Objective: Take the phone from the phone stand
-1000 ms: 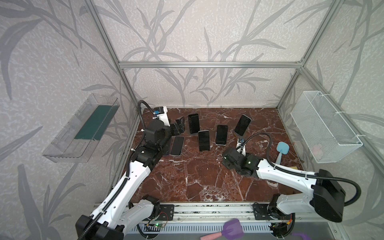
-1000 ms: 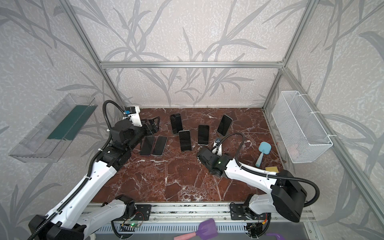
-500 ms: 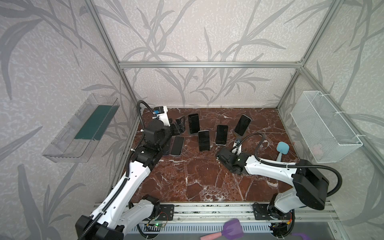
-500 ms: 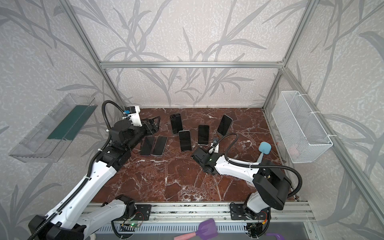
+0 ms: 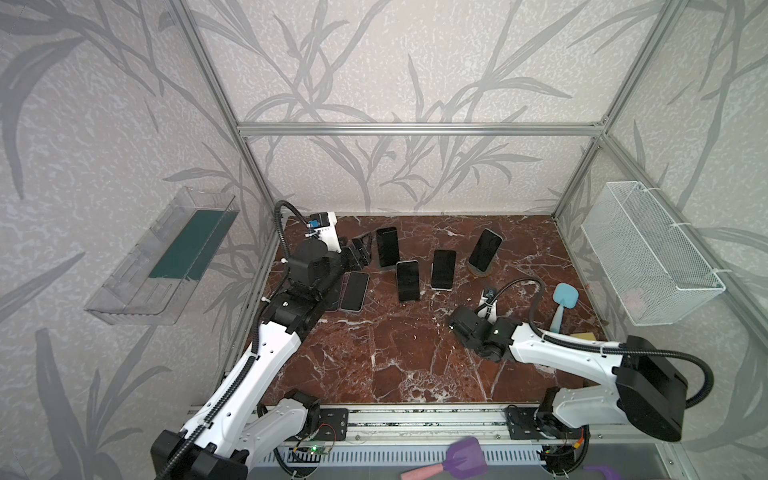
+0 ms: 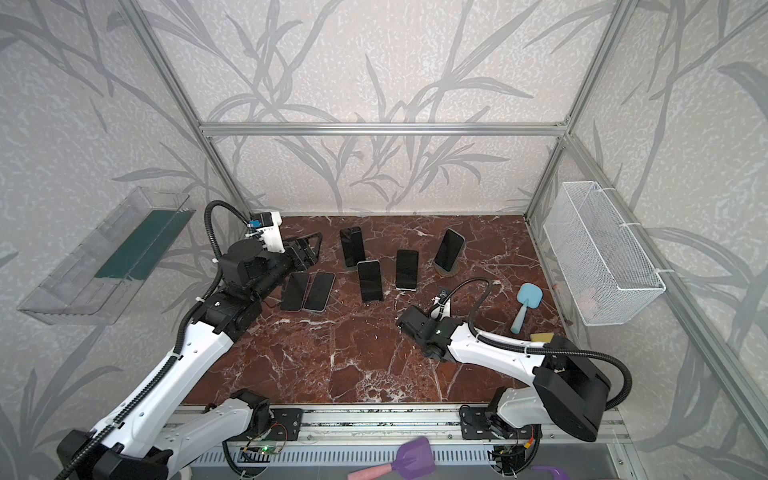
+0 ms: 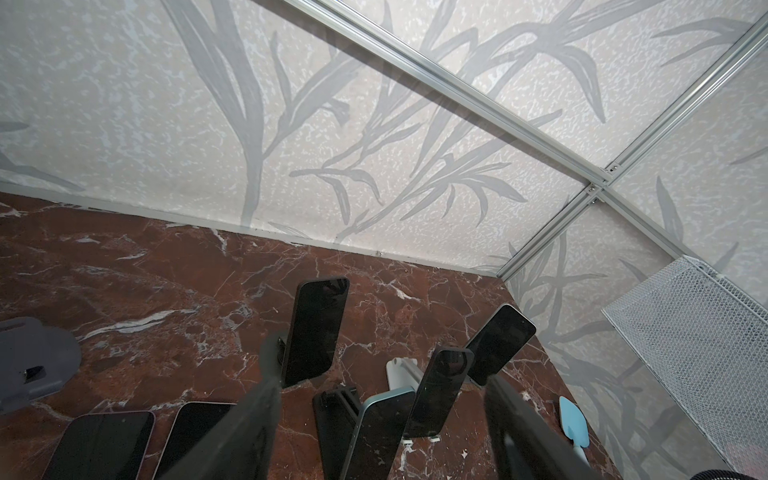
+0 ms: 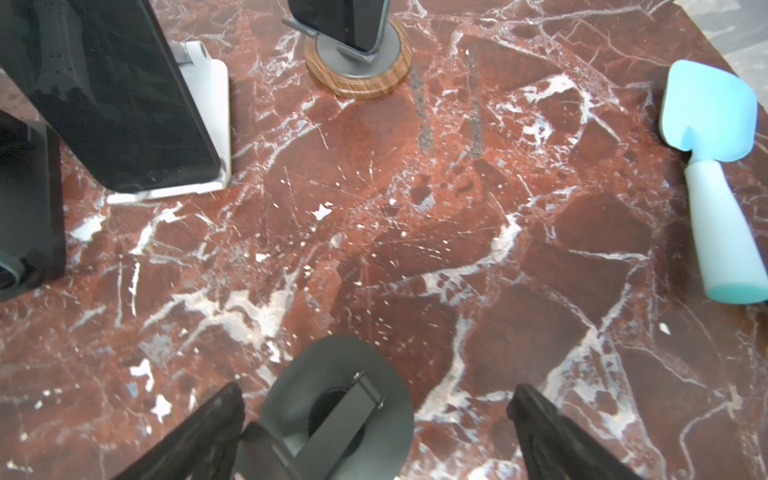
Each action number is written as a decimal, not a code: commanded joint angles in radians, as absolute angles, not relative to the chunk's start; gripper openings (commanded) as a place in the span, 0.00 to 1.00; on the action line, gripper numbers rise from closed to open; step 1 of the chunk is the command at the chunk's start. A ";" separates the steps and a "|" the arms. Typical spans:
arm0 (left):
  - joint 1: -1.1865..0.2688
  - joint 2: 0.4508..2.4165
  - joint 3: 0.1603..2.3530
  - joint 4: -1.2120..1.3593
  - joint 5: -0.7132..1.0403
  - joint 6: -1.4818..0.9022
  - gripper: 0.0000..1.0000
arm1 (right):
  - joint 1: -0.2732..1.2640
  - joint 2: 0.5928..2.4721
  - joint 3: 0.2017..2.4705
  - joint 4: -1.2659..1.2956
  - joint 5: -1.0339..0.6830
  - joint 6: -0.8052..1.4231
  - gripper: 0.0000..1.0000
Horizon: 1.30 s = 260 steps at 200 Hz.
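Several dark phones lean on stands across the back of the marble table. The back-left phone (image 5: 387, 247) (image 7: 316, 328) rests on a dark stand (image 7: 277, 345). My left gripper (image 5: 359, 252) (image 7: 380, 361) hovers just left of it, open, nothing between its fingers. Another phone (image 5: 484, 248) leans on a round wooden stand (image 8: 357, 68), and two more (image 5: 407, 280) (image 5: 443, 269) stand between them. My right gripper (image 5: 463, 328) (image 8: 376, 390) is open over an empty black round stand (image 8: 332, 399), which lies between its fingers untouched.
Two phones (image 5: 354, 291) lie flat beside the left arm. A light blue spatula (image 5: 563, 303) and a yellow sponge (image 5: 586, 336) lie at the right. A wire basket (image 5: 648, 253) hangs on the right wall and a clear shelf (image 5: 166, 257) on the left.
The right arm's elbow swung in towards the middle and back out, while its gripper stayed near the same spot. The left arm has hardly moved.
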<state>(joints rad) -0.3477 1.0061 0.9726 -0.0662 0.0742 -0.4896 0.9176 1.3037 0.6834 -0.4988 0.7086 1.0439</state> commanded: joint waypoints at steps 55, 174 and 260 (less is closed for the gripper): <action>-0.350 1.032 0.979 -0.031 0.110 -0.523 0.77 | 0.853 1.070 0.565 -0.548 0.533 0.850 1.00; -0.350 1.041 0.980 -0.033 0.125 -0.530 0.76 | 0.885 0.997 0.528 -0.514 0.356 1.250 0.99; -0.349 1.024 0.982 -0.033 0.119 -0.517 0.76 | 0.845 1.132 0.471 -0.179 0.319 1.196 0.99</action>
<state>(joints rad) -0.3477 1.0382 0.9726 -0.0513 0.1246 -0.5171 0.8623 1.1172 0.4896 -0.3084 0.3332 1.2297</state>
